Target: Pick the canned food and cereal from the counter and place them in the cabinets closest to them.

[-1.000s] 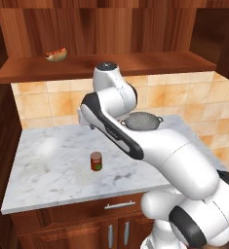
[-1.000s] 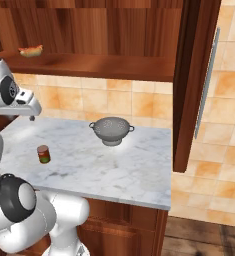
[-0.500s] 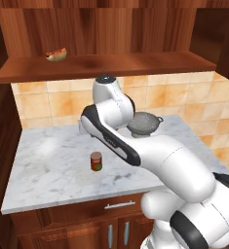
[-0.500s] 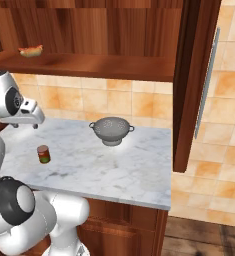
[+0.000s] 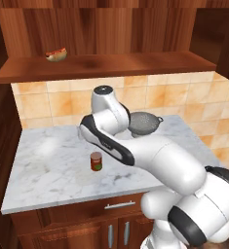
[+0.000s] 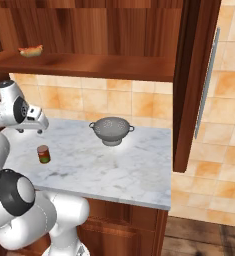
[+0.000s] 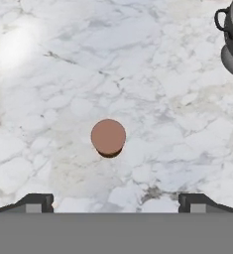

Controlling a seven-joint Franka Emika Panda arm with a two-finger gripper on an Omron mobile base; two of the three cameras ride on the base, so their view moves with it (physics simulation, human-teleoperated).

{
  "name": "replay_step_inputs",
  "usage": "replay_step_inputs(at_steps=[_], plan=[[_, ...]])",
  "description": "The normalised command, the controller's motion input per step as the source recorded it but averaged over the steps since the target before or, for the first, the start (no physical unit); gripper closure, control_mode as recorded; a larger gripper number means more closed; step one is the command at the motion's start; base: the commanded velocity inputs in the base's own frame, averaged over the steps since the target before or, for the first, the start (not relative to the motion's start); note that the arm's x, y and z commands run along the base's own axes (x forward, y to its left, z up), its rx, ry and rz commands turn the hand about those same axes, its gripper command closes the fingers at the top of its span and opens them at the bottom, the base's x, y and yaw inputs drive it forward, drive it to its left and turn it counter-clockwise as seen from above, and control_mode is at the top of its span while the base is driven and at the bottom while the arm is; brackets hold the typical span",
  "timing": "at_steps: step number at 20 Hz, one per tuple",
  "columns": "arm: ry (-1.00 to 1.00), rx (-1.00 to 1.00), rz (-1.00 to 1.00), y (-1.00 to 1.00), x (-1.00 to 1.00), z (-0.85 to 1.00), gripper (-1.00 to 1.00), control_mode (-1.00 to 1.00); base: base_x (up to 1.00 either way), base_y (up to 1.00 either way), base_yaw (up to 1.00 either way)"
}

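On the marble table (image 5: 47, 160) stand 1 can of food (image 5: 96, 161) and 1 grey colander (image 5: 144, 122); 1 hot dog (image 5: 56, 53) lies on the wooden shelf (image 5: 111, 65) above. The can stands upright, nearer the table's front edge than its back edge, and toward its left end, well apart from the colander at the back edge. In the hand view the jaws (image 7: 115, 202) hang spread fully wide and empty above the table, with the can's brown top (image 7: 108, 137) centred between the 2 fingertips (image 7: 36, 202), below them and untouched.
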Motion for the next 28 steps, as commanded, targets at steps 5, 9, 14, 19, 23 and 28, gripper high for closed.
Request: replay_step_inputs(at_steps=[5, 9, 14, 19, 23, 28], plan=[[0.0, 0.0, 0.0, 0.06, 0.23, -0.32, -1.0, -1.0, 0.0, 0.0, 0.0], [0.0, 0.0, 0.0, 0.06, 0.14, -0.31, -1.0, -1.0, 0.0, 0.0, 0.0], [0.0, 0.0, 0.0, 0.06, 0.09, -0.3, -1.0, -1.0, 0.0, 0.0, 0.0], [0.0, -0.01, 0.0, 0.05, 0.1, -0.34, -1.0, -1.0, 0.0, 0.0, 0.0], [0.0, -0.02, 0.0, 0.01, 0.12, -0.35, -1.0, -1.0, 0.0, 0.0, 0.0], [0.0, -0.01, 0.0, 0.0, 0.13, -0.34, -1.0, -1.0, 0.0, 0.0, 0.0]])
